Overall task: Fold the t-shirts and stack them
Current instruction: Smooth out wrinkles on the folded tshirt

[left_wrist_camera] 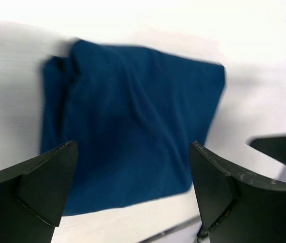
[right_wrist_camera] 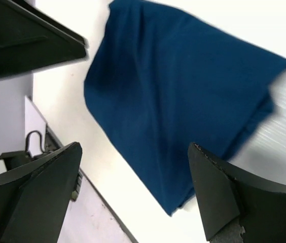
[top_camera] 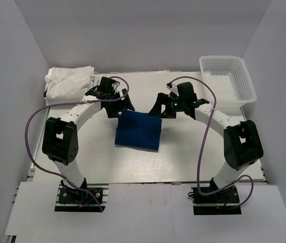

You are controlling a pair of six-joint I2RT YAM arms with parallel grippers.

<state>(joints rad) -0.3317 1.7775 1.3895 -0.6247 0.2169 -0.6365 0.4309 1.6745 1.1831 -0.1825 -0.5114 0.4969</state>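
Note:
A dark navy blue t-shirt (top_camera: 139, 130) lies folded into a rectangle at the middle of the table; it also shows in the left wrist view (left_wrist_camera: 128, 121) and the right wrist view (right_wrist_camera: 183, 96). No chest print shows. White folded t-shirts (top_camera: 69, 81) sit in a pile at the far left corner. My left gripper (top_camera: 118, 107) hangs open and empty just above the shirt's far left corner. My right gripper (top_camera: 162, 109) hangs open and empty above its far right corner. In both wrist views the fingers (left_wrist_camera: 36, 187) (right_wrist_camera: 229, 192) stand wide apart above the cloth.
A white plastic mesh basket (top_camera: 227, 80) stands at the far right corner. Grey walls close in the table on the left, back and right. Purple cables loop beside each arm.

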